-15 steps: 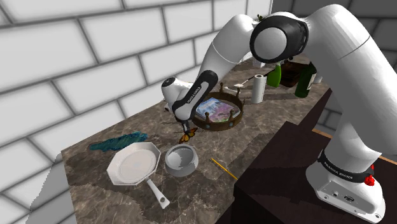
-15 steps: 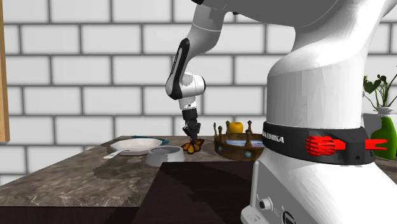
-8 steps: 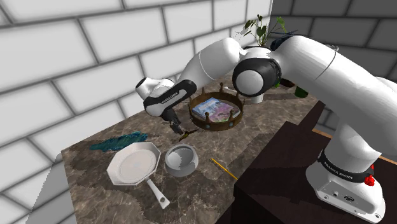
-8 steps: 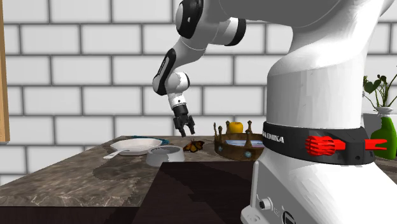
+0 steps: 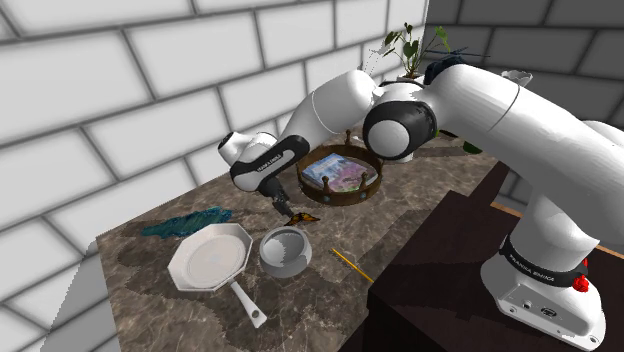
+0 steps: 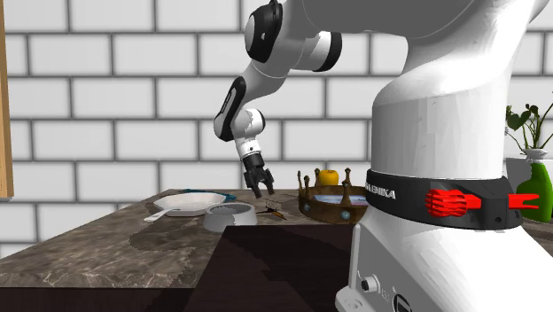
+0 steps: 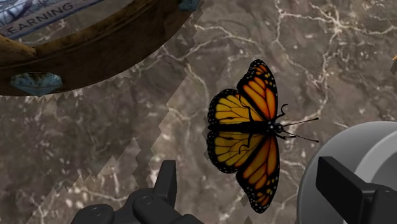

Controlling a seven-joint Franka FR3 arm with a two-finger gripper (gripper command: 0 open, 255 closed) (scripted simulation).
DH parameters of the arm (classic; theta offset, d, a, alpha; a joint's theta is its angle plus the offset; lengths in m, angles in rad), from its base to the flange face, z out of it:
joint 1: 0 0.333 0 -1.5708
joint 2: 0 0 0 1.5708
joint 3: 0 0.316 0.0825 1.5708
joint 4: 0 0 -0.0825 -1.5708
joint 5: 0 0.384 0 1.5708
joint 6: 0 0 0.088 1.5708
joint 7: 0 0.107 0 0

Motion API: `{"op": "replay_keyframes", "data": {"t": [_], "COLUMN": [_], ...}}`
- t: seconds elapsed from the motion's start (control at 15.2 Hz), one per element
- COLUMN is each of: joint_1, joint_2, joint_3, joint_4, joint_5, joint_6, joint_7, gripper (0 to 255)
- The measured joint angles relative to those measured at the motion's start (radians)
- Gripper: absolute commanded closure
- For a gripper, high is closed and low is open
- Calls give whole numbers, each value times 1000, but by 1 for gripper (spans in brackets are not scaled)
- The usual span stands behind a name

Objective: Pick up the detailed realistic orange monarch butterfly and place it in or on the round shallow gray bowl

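Progress is slim, by our reckoning: the orange-and-black monarch butterfly (image 7: 245,137) lies flat on the brown veined marble counter (image 5: 320,290), just beside the round shallow gray bowl (image 5: 285,250) and not in it. The all-black two-finger gripper (image 6: 263,189) hovers over it, spread wide and clasping nothing (the wings show between its fingers, untouched). We judge the grasp, lift and placement are all left to do.

White brick room, marbled counter.
I see a wall (image 5: 120,90) of large white bricks with grey joints behind a brown marbled countertop (image 5: 140,275). A second brick wall (image 5: 590,45), shaded greyer, meets it at the corner. A wooden strip (image 6: 4,97) edges the second exterior view's left.
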Motion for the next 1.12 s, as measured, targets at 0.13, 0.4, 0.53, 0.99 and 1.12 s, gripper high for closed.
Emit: {"op": "replay_keyframes", "data": {"t": [0.13, 0.4, 0.53, 0.99, 1.12], "joint_1": [-1, -1, -1, -1, -1], "joint_2": [1, 0, 0, 0, 0], "joint_3": [0, 0, 0, 0, 0], "joint_4": [-3, -5, -5, -5, -5], "joint_5": [0, -1, -1, -1, -1], "joint_6": [4, 5, 5, 5, 5], "joint_7": [0, 0, 0, 0, 0], "gripper": [0, 0, 255, 255, 0]}}
